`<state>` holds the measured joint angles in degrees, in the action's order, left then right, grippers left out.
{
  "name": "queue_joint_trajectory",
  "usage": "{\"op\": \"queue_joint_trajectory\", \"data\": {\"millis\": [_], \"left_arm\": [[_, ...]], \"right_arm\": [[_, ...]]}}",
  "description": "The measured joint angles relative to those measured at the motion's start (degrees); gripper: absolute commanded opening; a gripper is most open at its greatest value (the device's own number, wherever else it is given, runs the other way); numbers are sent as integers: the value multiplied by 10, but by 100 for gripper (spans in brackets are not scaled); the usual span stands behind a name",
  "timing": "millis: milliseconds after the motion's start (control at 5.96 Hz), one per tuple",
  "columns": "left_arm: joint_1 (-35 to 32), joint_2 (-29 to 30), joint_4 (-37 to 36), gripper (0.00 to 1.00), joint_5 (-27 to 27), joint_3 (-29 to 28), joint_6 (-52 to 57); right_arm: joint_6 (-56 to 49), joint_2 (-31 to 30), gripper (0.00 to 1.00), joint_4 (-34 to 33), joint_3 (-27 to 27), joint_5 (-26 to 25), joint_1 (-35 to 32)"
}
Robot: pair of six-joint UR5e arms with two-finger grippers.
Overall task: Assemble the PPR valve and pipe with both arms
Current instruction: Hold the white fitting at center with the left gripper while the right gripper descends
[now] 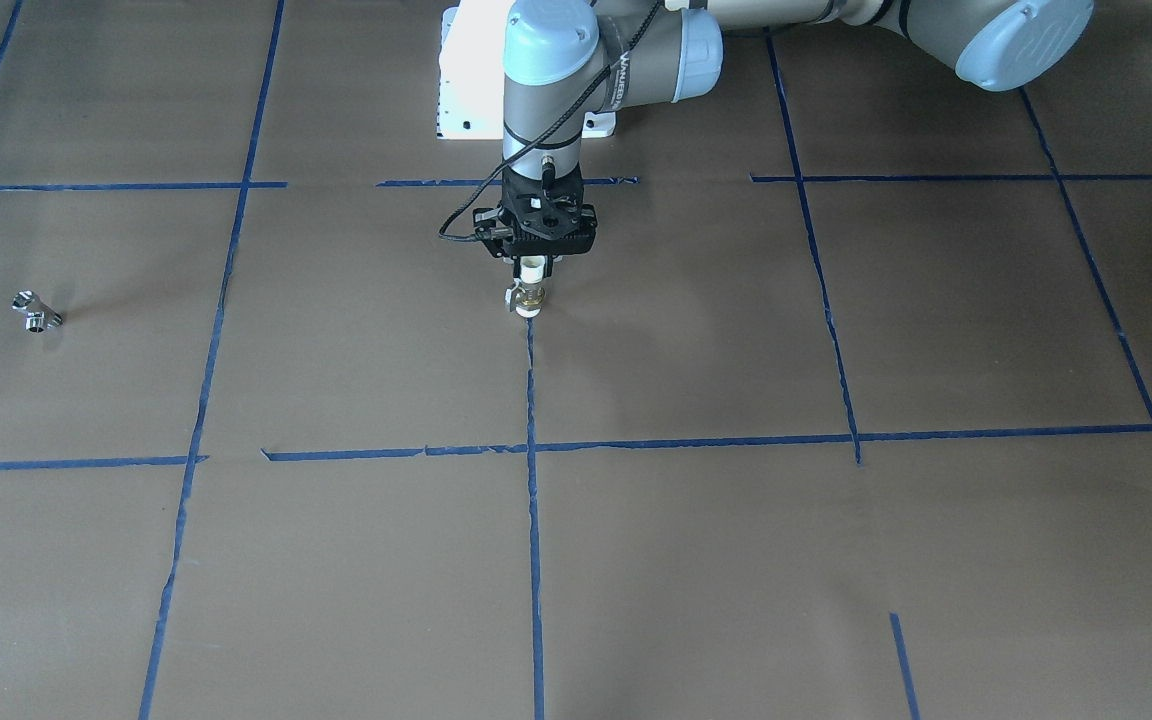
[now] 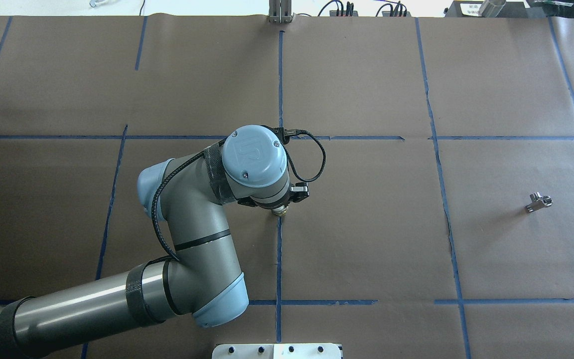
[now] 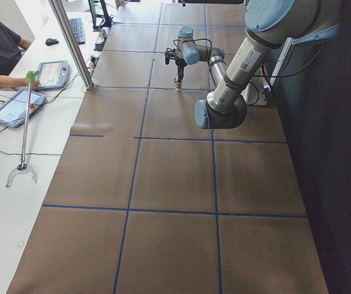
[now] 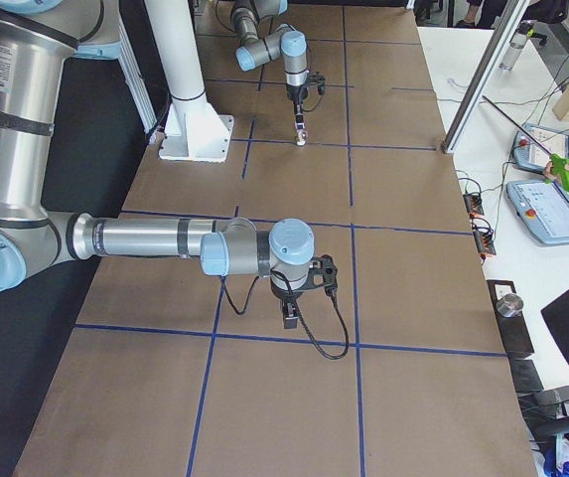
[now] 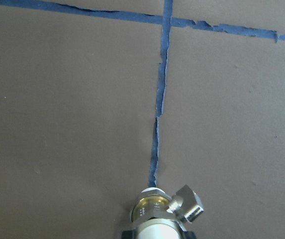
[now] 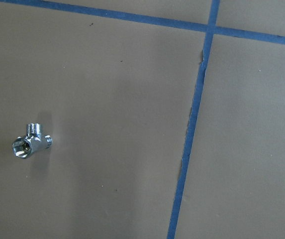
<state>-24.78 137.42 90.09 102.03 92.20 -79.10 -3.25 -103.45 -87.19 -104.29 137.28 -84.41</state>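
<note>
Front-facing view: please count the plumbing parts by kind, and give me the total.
PPR valve: 1, held upright in the left gripper
pipe: 1, lying far off to the side, no gripper on it
Total: 2

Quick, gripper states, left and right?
Left gripper: jaws closed on the stubby white-ended brass-and-chrome PPR valve.
Right gripper: empty; shows only in the right side view, so open or closed cannot be told.

Robotics lab; tape-gridded table (image 2: 366, 224)
</note>
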Motion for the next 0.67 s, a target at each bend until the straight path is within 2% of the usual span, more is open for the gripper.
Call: {"op": "queue_joint_trajectory", "data": {"millis": [336, 671], "left_arm": [[0, 1, 1, 61, 0, 1, 0], [0, 1, 2, 81, 0, 7, 0]], "right_arm": [[-1, 0, 100, 0, 1, 0, 0], [-1, 0, 100, 0, 1, 0, 0]]}}
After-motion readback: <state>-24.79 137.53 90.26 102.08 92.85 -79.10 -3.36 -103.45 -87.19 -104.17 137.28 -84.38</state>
